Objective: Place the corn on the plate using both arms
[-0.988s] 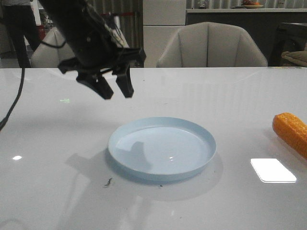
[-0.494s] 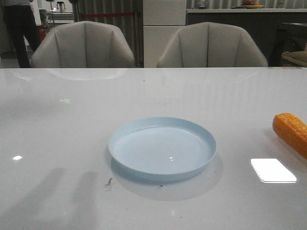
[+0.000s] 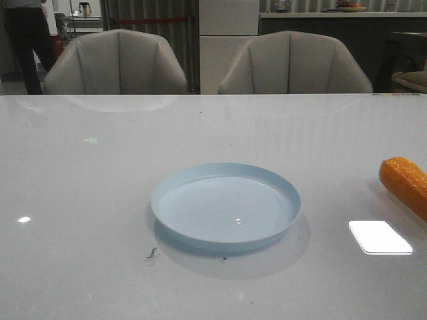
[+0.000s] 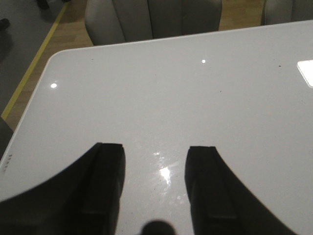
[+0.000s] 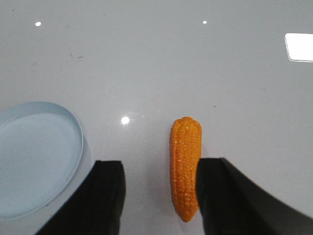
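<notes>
Round pale-blue shallow plate [image 3: 225, 207] at frame centre on glossy white desk [image 3: 100, 187], bare. Orange-yellow bumpy corn cob [image 3: 405, 185] at right edge, lying on desk, apart from plate. Left fingers [image 4: 155, 188] spread wide, holding nothing, over bare desk. Right fingers [image 5: 161, 196] spread wide, hold nothing; corn lies on the desk well below them.

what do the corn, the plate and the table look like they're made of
Corn: probably plastic, a toy; uniform orange colour, slight sheen on the moulded kernels.
Plate: looks like smooth plastic or melamine; even pale blue, soft gloss, thin rim. Glazed ceramic can't be excluded.
Table: glossy white, glass or lacquer; it mirrors lights and chairs.
</notes>
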